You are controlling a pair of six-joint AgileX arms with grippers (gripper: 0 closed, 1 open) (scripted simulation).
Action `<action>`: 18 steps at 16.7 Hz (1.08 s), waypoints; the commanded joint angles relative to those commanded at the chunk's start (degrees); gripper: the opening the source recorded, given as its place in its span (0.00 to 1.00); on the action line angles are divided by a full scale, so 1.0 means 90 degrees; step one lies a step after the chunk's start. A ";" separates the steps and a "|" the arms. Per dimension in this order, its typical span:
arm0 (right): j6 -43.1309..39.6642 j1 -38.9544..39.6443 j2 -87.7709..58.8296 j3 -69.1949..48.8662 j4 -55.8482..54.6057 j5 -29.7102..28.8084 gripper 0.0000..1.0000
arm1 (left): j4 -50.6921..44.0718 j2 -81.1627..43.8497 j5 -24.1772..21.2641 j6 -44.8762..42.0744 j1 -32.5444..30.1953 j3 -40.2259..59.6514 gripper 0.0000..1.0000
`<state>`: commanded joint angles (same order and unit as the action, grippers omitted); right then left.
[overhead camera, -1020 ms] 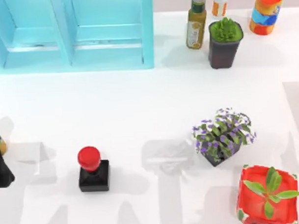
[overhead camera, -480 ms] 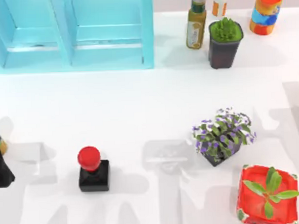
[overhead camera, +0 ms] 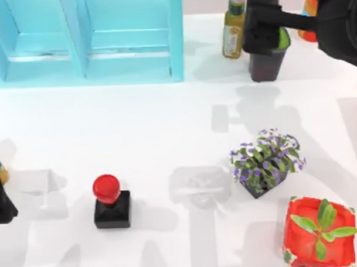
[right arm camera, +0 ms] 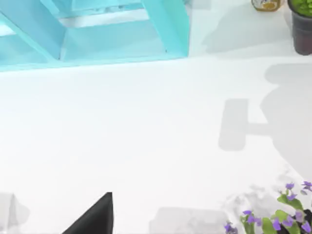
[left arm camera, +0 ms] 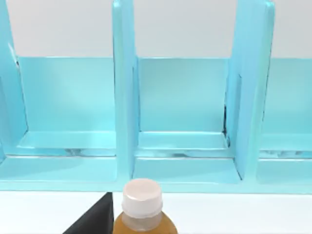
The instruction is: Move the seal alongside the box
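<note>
A: where's the seal?

B: The seal [overhead camera: 111, 202] sits upright on the table [overhead camera: 137, 129], toward the left front, touching nothing. The box [overhead camera: 318, 233] is well apart from it, at the front right corner, just beside the purple flower pot [overhead camera: 266, 161].

A: and your grippers?

B: My right gripper [overhead camera: 263, 26] hangs at the back right, over the dark green-plant pot [overhead camera: 267, 63]. Open or closed, I honestly can't tell. Left arm's parked off to the left.
</note>
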<state>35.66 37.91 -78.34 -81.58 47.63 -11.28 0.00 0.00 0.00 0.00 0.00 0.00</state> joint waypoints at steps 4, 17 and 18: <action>0.1157 0.1078 -0.2435 -0.2466 0.1542 -0.0217 1.00 | 0.0000 0.0000 0.0000 0.0000 0.0000 0.0000 1.00; 0.3261 0.2966 -0.7163 -0.7289 0.4375 -0.0528 1.00 | 0.0000 0.0000 0.0000 0.0000 0.0000 0.0000 1.00; 0.3272 0.2979 -0.7197 -0.7323 0.4392 -0.0530 1.00 | 0.0000 0.0000 0.0000 0.0000 0.0000 0.0000 1.00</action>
<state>65.11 64.72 -143.11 -147.48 87.16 -16.05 0.00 0.00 0.00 0.00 0.00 0.00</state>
